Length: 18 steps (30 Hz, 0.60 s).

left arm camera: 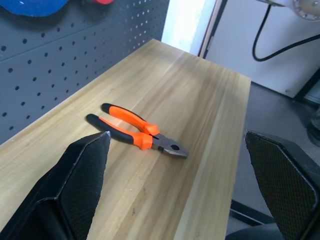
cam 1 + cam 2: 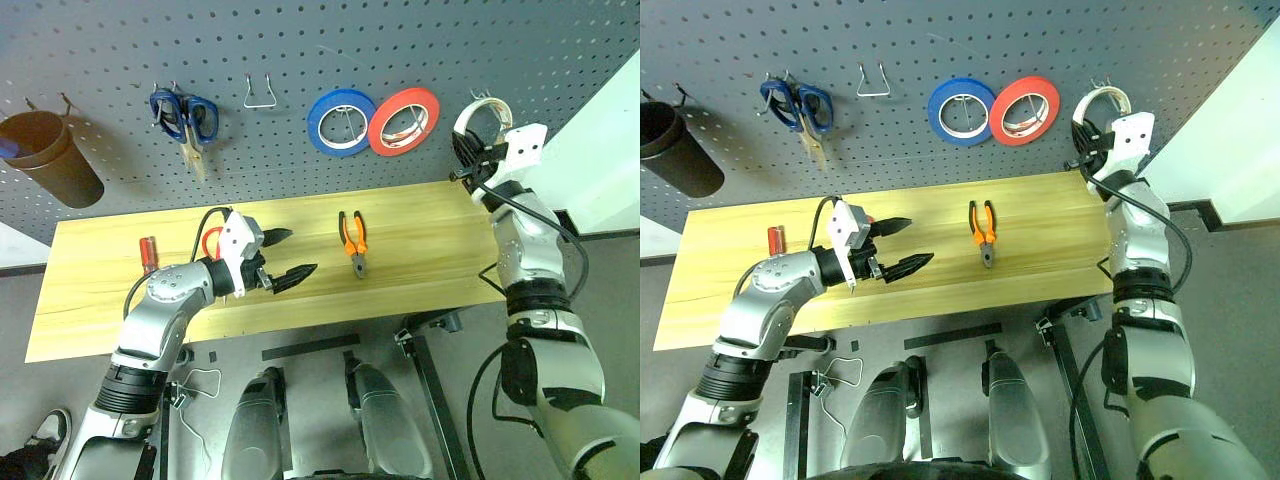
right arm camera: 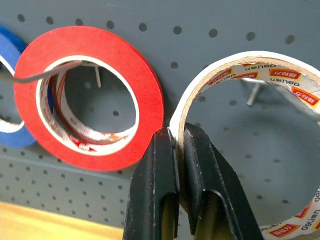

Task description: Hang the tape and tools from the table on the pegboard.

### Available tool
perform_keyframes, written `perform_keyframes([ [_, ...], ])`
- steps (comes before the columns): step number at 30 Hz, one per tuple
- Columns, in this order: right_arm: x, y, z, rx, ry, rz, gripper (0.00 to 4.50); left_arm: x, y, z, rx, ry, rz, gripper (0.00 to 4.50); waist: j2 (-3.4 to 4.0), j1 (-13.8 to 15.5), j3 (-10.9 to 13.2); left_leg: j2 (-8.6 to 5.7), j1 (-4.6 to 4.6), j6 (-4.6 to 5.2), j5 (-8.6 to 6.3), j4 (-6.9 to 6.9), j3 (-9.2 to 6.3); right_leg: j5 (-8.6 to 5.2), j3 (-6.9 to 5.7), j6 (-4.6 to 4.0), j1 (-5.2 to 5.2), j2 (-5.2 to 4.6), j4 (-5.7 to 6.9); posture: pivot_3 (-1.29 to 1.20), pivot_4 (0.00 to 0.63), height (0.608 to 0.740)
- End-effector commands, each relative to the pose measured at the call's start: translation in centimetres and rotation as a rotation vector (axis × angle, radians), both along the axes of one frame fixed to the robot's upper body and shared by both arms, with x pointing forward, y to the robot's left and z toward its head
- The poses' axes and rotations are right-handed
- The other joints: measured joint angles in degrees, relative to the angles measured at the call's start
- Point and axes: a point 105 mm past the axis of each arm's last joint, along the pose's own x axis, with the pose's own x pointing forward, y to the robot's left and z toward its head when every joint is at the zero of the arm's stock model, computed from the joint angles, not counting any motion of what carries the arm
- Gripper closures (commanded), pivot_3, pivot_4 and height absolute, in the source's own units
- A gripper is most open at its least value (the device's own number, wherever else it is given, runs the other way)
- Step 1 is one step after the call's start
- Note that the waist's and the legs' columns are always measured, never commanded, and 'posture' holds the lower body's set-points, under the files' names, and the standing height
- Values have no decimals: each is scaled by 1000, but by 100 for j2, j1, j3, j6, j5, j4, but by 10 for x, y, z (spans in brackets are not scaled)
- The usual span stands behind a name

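The cream-white tape roll (image 3: 250, 75) was held against the pegboard (image 2: 400, 40), its thin rim pinched between the closed fingers of the right gripper (image 3: 179, 145), with metal hooks seen behind its wide hole. It was positioned just beside the red roll (image 2: 404, 121), which hung next to the blue roll (image 2: 341, 121). The left gripper (image 2: 285, 255) was held over the table (image 2: 420, 270) with its two black fingers spread wide apart and nothing between them. The orange-and-black-handled pliers (image 2: 353, 240) were lying flat on the wooden top, apart from the left gripper and ahead of its fingers. The small red-handled screwdriver (image 2: 148, 253) was seen on the table towards its left end. A red handle (image 2: 211, 242), partly hidden behind the left gripper, was also seen on the table; what it belonged to could not be told. Blue-handled scissors (image 2: 185, 118) were hung on the pegboard, and a brown cup (image 2: 52, 155) was fixed further left.
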Motion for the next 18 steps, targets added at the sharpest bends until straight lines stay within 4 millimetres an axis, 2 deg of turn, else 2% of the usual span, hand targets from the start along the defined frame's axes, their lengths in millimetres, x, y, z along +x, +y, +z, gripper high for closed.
perform_keyframes([
  [1,5,4,-4,12,8,-4,4465,-5,-1,15,-24,-46,-5,0,-1,1,0,0,-1,0,0,0,0,0,1,0,0,0,0,56,264,721],
  [6,12,1,-1,46,21,-46,4465,-6,-4,15,-31,-45,-3,0,-1,1,-1,0,2,0,0,0,1,0,3,0,0,0,4,54,263,721],
  [7,12,-1,-1,48,22,-48,3883,-6,-4,15,-33,-44,-4,0,-2,6,-2,0,2,0,0,0,1,0,3,0,0,0,4,54,263,721],
  [13,14,-9,-4,28,39,-89,1870,-7,-6,16,-38,-48,-10,0,-1,15,-1,0,-3,-1,0,0,2,0,3,0,-3,-1,1,49,260,721],
  [18,12,-3,-11,-3,64,-58,102,-6,-8,16,-39,-51,-13,0,-1,9,-2,0,-2,0,0,0,2,0,3,0,-3,-1,2,48,258,721],
])
